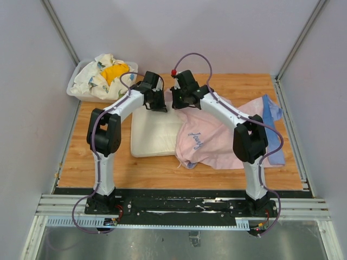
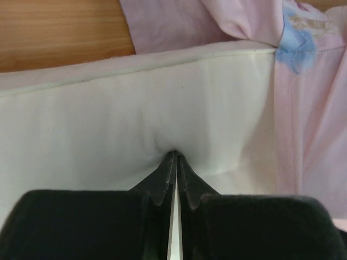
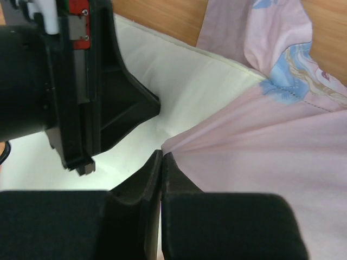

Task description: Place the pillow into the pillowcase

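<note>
While both arms bend inward over the light-brown wooden table (image 1: pixel 108 168), a white plastic tub (image 1: pixel 75 89) sits at its 10 o'clock corner, holding a white-and-yellow cloth bundle (image 1: pixel 108 76). To the right of the tub, the left gripper (image 2: pixel 175 156) meets the 12 o'clock edge of the cream-white rectangular soft pillow (image 1: pixel 154 135). Its jaws are pressed together on a small pinch of the pillow's cover, which puckers at the tips. The pillow lies flat just left of the table's centre, mostly uncovered. Pink cloth overlaps its 3 o'clock side, though whether that side is inside the case or only beneath it cannot be told.

Just beside the left gripper, at its 3 o'clock, the right gripper (image 3: pixel 162 154) is closed too. A fold of the large pale-pink fabric pillowcase with light-blue print (image 1: pixel 217 138) is caught between its fingers, and creases fan out from the tips. The pillowcase spreads pink side up from the pillow toward the table's 3 o'clock side, with a light-blue strip along its right edge.
</note>
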Controlling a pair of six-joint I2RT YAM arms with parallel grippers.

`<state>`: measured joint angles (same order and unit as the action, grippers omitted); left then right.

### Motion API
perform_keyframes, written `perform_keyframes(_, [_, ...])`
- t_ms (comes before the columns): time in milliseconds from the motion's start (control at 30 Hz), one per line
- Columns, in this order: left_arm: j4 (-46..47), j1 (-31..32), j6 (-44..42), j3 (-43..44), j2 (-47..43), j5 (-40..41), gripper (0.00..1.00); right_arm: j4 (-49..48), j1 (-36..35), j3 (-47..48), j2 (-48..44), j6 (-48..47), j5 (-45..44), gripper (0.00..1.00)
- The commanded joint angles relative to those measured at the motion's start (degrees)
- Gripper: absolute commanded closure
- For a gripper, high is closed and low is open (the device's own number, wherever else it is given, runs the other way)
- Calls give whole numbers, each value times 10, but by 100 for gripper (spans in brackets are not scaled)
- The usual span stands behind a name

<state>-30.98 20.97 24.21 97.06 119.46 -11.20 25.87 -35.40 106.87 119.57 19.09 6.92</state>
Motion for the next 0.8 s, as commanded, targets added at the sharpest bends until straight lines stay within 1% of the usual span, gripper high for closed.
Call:
perform_keyframes(0, [-20,6,-25,-3,-23,49,82,-13,-20,-19,-41,8,42,99])
perform_keyframes(33, [-22,5,-31,-3,-25,61,72,-11,-19,-21,-43,7,41,99])
perform_keyframes(100, [-24,1,-40,-3,-27,83,62,-7,-17,-24,-46,8,40,99])
perform_keyframes(167, [-28,-4,-45,-2,-25,94,54,-6,-16,-29,-47,13,37,99])
perform_keyframes(233, [-29,-14,-43,-2,-23,91,53,-6,-16,-32,-47,16,38,99])
perform_keyframes(267, [-30,-20,-42,-2,-24,91,50,-6,-16,-34,-47,18,39,99])
perform_keyframes(300, [-36,-24,-41,0,-24,97,45,-6,-15,-34,-48,19,38,99])
perform_keyframes(367, [-52,-29,-41,3,-29,122,40,-6,-16,-37,-49,18,36,99])
perform_keyframes(400, [-57,-31,-41,3,-34,132,34,-6,-16,-39,-49,18,35,99])
perform_keyframes(433, [-61,-31,-41,3,-40,140,26,-7,-15,-40,-49,18,34,99])
perform_keyframes(467, [-66,-31,-41,5,-45,149,25,-8,-15,-41,-48,18,33,99])
perform_keyframes(567, [-71,-31,-42,8,-55,180,28,-12,-16,-45,-46,20,35,99])
perform_keyframes(633, [-78,-32,-42,15,-51,193,23,-14,-15,-47,-45,22,35,99])
perform_keyframes(733, [-103,-39,-37,29,-43,213,20,-14,-15,-50,-46,21,32,99])
perform_keyframes(767, [-107,-40,-36,28,-45,214,13,-14,-15,-50,-46,20,32,99])
